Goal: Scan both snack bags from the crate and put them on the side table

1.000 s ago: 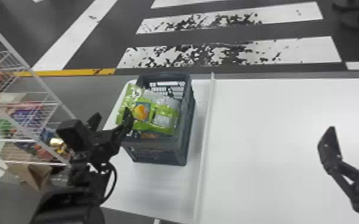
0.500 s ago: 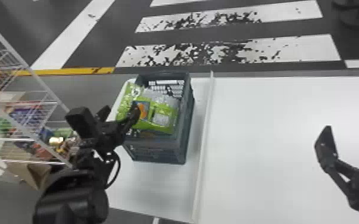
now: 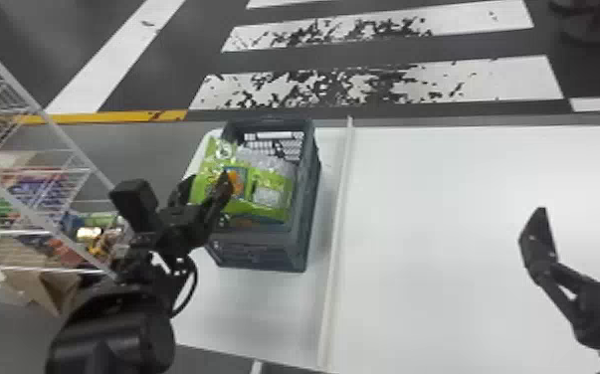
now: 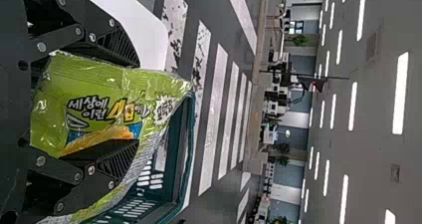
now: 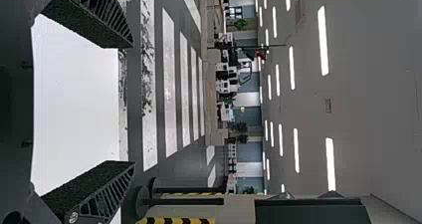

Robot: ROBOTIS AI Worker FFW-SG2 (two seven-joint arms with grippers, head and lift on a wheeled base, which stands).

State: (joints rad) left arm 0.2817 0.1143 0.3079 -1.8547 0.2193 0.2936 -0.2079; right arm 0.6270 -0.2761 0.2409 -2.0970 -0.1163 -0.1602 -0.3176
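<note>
Striped floor (image 3: 378, 84) lies beyond the white surface (image 3: 438, 238). A green snack bag (image 4: 99, 89) sits in the dark crate (image 3: 263, 256) — the left hand (image 3: 207, 185) half open, fingers either side of it. The right hand (image 3: 587, 219) is wide open — empty, over the surface.

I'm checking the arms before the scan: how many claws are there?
2. The left claw is at the crate, with a green snack bag by its fingers; the right claw is off to the crate's right, above the white table.
</note>
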